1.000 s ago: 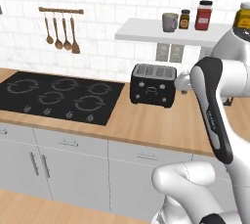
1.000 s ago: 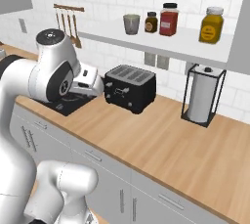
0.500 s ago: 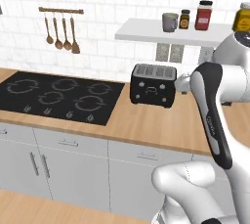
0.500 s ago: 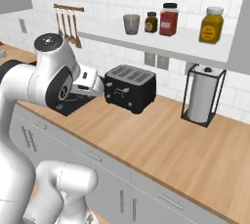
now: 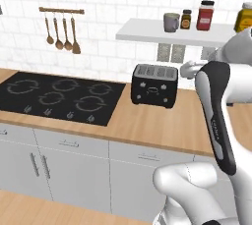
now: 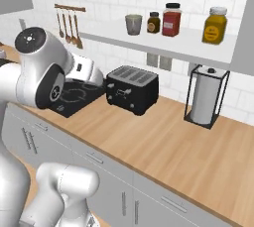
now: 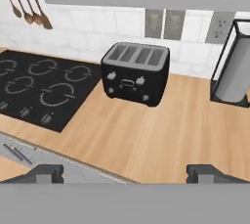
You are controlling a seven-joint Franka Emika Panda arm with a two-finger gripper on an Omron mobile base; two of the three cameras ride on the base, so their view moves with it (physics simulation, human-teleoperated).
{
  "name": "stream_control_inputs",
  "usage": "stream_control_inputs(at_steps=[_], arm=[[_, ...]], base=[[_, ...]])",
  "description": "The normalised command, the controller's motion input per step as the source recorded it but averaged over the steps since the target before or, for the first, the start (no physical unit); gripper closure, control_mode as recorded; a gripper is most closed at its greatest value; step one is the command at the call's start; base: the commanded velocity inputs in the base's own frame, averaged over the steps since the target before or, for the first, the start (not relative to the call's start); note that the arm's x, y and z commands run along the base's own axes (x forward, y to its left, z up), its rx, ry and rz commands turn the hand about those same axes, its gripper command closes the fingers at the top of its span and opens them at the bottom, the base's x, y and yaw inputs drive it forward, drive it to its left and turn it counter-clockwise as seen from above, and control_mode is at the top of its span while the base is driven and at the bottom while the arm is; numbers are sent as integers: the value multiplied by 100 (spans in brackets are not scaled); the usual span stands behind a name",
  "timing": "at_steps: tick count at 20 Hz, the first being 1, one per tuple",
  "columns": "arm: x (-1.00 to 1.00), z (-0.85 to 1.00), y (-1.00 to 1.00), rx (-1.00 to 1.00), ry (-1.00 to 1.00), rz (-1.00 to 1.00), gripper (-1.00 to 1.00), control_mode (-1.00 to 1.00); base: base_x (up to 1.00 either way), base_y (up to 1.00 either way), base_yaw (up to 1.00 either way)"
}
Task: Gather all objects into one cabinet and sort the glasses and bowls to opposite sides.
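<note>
On the wall shelf [image 6: 163, 40], a grey cup [image 6: 133, 24] stands at the left end, beside three jars [image 6: 171, 19]. Below it, a black toaster [image 7: 135, 72] sits on the wooden table [image 7: 161, 135], between the hob [image 7: 39, 84] and the paper roll [image 6: 204, 101]. The hand [image 7: 126, 171] hangs over the table's front edge, its jaws wide apart and holding nothing.

Wooden counter [image 7: 161, 135] with black toaster [image 7: 135, 73], hob [image 7: 41, 85], paper-towel holder [image 7: 233, 74].
</note>
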Motion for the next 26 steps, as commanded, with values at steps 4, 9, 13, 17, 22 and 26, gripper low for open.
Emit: stream_control_inputs(at_steps=[4, 9, 13, 17, 22, 26], arm=[[0, 75, -13, 0, -16, 0, -100, -100], [0, 80, -16, 0, -5, -6, -100, -100], [33, 36, -5, 0, 3, -7, -100, -100], [90, -23, 0, 0, 5, -8, -100, -100], [67, -2, -18, 12, -11, 8, -100, -100], [0, 3, -28, 2, -26, 26, -100, -100]], base=[[0, 0, 0], [0, 0, 0], [0, 0, 0], [0, 0, 0], [0, 0, 0], [0, 0, 0]])
